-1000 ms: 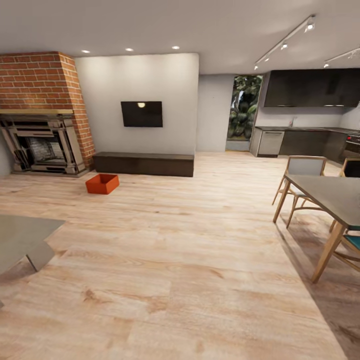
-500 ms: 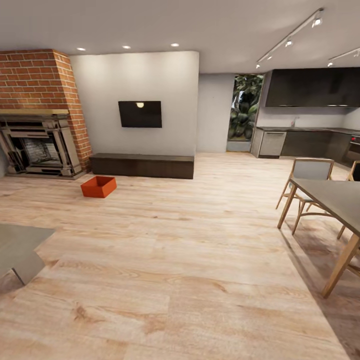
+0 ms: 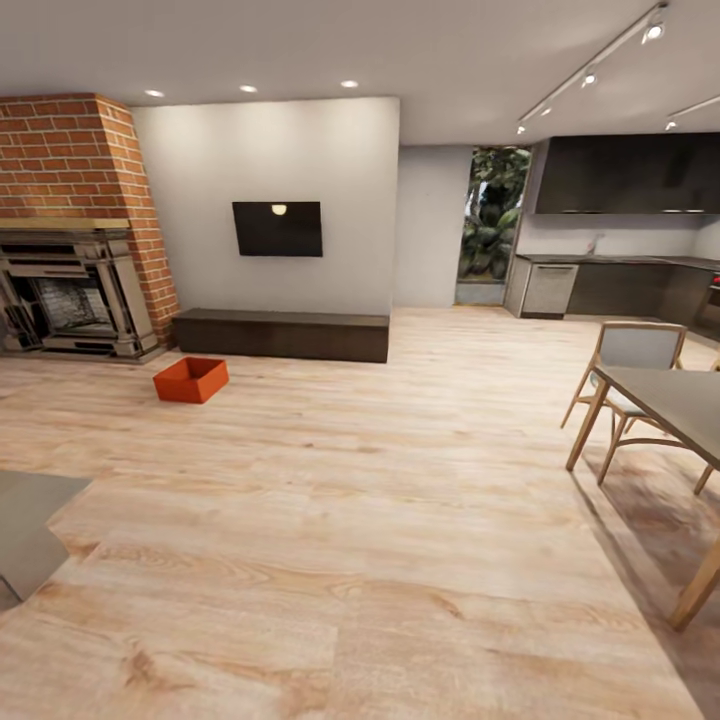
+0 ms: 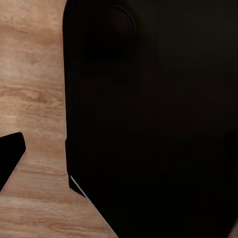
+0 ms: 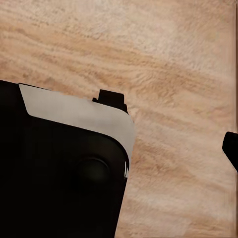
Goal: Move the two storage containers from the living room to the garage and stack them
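1. Light wood planks (image 3: 380,520) run across the whole living room, with cream walls behind and spotlights in the ceiling.
2. Over at ten o'clock in the head view sits one orange-red storage container (image 3: 190,379), open side up, flat on the planks, well apart from the robot.
3. Just behind it, a low dark bench (image 3: 282,333) lines the wall, and a black screen (image 3: 277,228) hangs above that.
4. At nine to ten o'clock, the brick fireplace (image 3: 70,250) stands beside the bench, near the bin but not touching it.
5. Down at eight o'clock, a grey table corner (image 3: 28,520) juts in at the edge.
6. At three to four o'clock, a dining table (image 3: 675,400) and a wooden chair (image 3: 630,365) crowd that side; dark kitchen cabinets (image 3: 620,230) sit beyond at two o'clock.
7. Between the robot and the bin, bare planks, nothing in the way.
8. Left wrist view: dark robot body over wood; claw state, cannot tell.
9. Right wrist view: black-and-grey body over planks; claw state, cannot tell either.
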